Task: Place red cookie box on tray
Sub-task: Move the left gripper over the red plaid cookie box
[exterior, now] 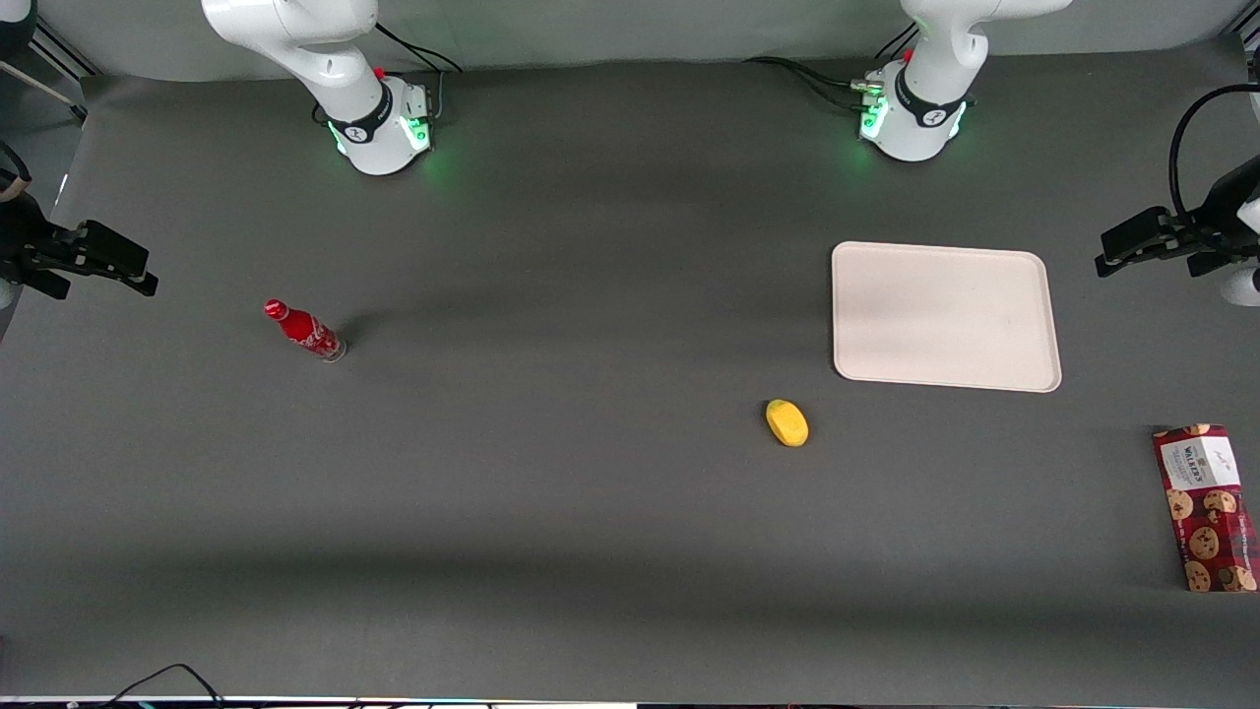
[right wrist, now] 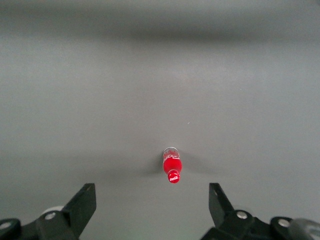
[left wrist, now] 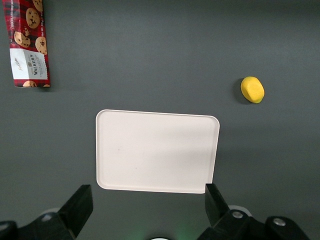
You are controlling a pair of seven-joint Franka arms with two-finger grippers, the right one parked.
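Front view. The red cookie box lies flat on the desk at the lower right edge of the frame, nearer the camera than the tray and well apart from it. The tray is bare. The claw, at the right edge of the frame, hangs above the desk beside the tray, holding nothing. A yellow object and a small red bottle play no part.

Left wrist view. The claw stands released, fingers spread wide over the tray; the red cookie box lies untouched.

Right wrist view. Only the small red bottle shows.

Progress: nothing done yet; reach, grasp, carry and placement all remain.
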